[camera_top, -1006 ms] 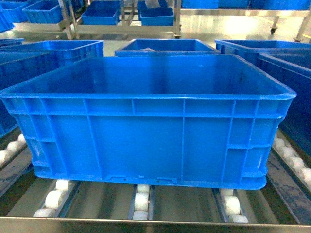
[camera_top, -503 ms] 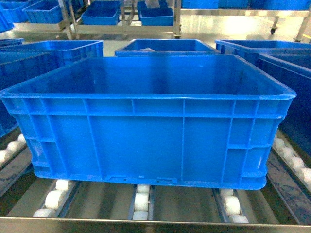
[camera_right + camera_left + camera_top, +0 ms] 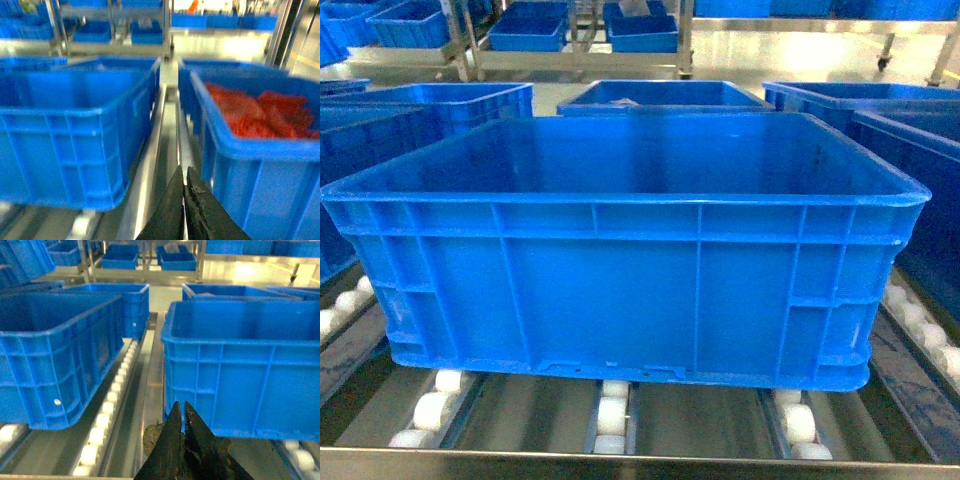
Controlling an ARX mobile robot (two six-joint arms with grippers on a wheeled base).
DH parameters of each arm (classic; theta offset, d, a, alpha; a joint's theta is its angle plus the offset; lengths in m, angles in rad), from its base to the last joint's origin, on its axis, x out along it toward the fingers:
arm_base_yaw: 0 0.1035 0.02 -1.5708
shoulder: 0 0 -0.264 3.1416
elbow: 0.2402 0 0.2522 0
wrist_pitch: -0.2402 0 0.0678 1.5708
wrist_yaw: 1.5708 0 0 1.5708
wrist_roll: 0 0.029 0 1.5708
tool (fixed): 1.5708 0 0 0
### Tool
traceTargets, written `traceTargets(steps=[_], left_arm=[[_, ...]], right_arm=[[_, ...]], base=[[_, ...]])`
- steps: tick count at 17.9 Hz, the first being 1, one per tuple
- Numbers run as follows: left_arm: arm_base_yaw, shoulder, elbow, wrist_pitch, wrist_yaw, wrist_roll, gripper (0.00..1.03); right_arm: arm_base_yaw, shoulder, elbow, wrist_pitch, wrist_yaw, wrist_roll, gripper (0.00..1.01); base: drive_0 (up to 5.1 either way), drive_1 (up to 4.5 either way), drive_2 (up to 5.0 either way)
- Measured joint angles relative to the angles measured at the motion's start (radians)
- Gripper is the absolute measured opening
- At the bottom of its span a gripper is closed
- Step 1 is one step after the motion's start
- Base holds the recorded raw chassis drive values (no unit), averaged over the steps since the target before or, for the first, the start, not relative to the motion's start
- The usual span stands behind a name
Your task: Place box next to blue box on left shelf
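I see the crate (image 3: 630,250) sitting on the left shelf (image 3: 610,415) rollers, long side toward me. It lies ahead-right of my left jaws (image 3: 181,412) and ahead-left of my right jaws (image 3: 183,177); both pairs are pressed together, empty, either side of it.

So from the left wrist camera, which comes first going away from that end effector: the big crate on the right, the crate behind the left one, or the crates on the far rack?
From the left end effector:
1. The big crate, right, just beyond the tips.
2. The crate behind the left one, left of centre, farther up the roller lane.
3. The far rack crates, top, across the floor.
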Motion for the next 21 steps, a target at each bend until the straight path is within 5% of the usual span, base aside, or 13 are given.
traceTargets(steps=[5, 8, 9, 11, 21], left_arm=[[0.0, -0.078, 0.0, -0.047, 0.001, 0.0, 0.04], [0.0, -0.078, 0.0, -0.046, 0.001, 0.0, 0.46], [0.0, -0.078, 0.0, -0.046, 0.001, 0.0, 0.77], [0.0, -0.078, 0.0, -0.046, 0.001, 0.0, 1.0], [0.0, -0.078, 0.0, -0.046, 0.001, 0.0, 0.98]], right_arm=[[0.0, -0.04, 0.0, 0.002, 0.003, 0.0, 0.05], [0.0, -0.04, 0.0, 0.002, 0.003, 0.0, 0.45], [0.0, -0.04, 0.0, 0.002, 0.003, 0.0, 0.76], [0.0, -0.04, 0.0, 0.002, 0.003, 0.0, 1.0], [0.0, -0.04, 0.0, 0.002, 0.003, 0.0, 0.98]], base=[[0.0, 0.0, 0.0], [0.0, 0.0, 0.0], [0.0, 0.0, 0.0], [0.0, 0.0, 0.0], [0.0, 0.0, 0.0]])
